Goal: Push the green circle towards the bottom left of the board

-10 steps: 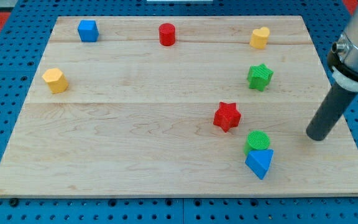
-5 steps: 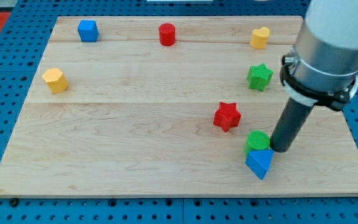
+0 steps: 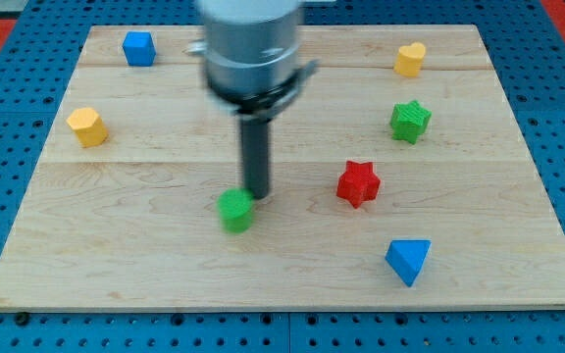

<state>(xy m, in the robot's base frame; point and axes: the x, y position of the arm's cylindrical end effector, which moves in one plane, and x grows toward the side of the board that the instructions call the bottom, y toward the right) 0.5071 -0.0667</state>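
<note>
Just below and to the view's left of my tip (image 3: 258, 197) sits the green circle (image 3: 235, 210), touching it or nearly so, about midway across the bench (image 3: 116, 245). No claw is fitted, so nothing opens or closes; the rod only shoves. The block looks light, hard and quick to slide on smooth wood, and being round it may slip off sideways. Best contact is its upper-right side, square through its middle. The red star (image 3: 358, 183) lies well to the right.
</note>
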